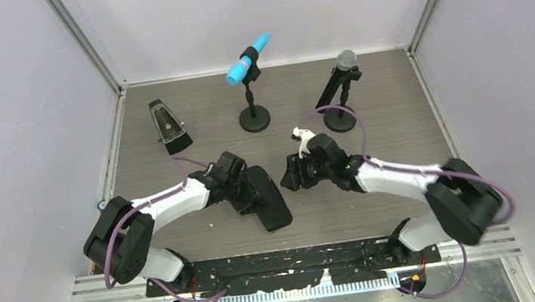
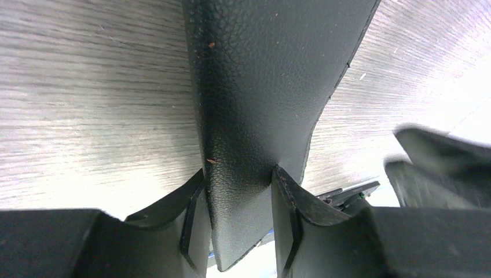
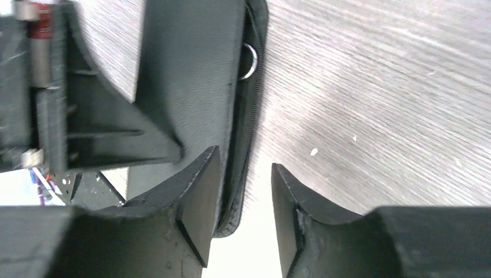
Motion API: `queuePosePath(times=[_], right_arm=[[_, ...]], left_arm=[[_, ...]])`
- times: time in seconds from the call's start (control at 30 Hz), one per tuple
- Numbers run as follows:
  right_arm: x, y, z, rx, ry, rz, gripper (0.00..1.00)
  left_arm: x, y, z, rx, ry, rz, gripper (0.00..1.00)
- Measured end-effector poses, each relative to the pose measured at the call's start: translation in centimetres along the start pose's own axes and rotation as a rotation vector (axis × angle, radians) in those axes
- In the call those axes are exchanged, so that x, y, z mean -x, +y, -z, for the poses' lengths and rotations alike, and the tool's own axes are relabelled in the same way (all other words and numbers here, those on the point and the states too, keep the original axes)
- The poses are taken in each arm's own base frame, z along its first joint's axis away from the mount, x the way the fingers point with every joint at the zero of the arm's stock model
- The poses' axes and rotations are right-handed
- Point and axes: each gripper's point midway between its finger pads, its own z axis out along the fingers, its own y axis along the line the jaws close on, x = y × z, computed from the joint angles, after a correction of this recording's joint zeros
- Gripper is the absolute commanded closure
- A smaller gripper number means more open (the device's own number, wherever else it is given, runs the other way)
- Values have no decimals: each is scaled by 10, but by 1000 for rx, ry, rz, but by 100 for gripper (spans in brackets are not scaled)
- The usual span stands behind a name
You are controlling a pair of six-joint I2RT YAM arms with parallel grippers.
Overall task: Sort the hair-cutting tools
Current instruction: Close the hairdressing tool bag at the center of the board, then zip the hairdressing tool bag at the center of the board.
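the zip case (image 1: 275,209) lies nearest, just ahead of the arm bases, and both grippers are at it. the left gripper (image 2: 240,174) has its jaws narrowed onto a fold of the case's grained black skin; both inner faces touch the fold, so it has hold of the case. the right gripper (image 3: 244,157) is at the case's zip edge with jaws partly open and nothing between them; the edge lies just beside one finger. inside the case's zip mouth a silver ring (image 3: 249,60) shows, probably a scissors handle. no other tool is in sight, so the rest are likely inside too. the scissors should be light, hard and slick, best pinched across the ring handles. the case looks soft and will probably sag and buckle from a single hold. beyond the case, well apart, stands the metronome (image 1: 169,126).
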Motion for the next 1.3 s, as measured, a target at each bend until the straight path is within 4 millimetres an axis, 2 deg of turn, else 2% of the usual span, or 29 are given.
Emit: queuePosePath(times=[0.13,0.23,0.33,0.43,0.77,0.93,1.13,1.3], right_arm=[[4,23,33,10,-143,116,51],[-23,40,45,35,-177,239,51],[-65,52,48,58,-142,383,51],[-93,56,47,62,-132,510,52],[-136,51,34,65,-247,900,51],[-137,63,26,93,-314,1016,52],[-126,81,22,115,-408,1063,55],[-117,89,19,103,-453,1087,56]], left_arm=[[-1,-5,0,25,-5,39,70],[0,-8,1,50,-5,57,69],[1,-11,3,70,-7,61,69],[1,-12,4,79,-10,66,69],[0,-12,2,84,-16,68,70],[0,-13,0,81,-15,67,70],[-1,-13,-1,82,-11,65,70],[-1,-13,-1,81,-11,65,70]])
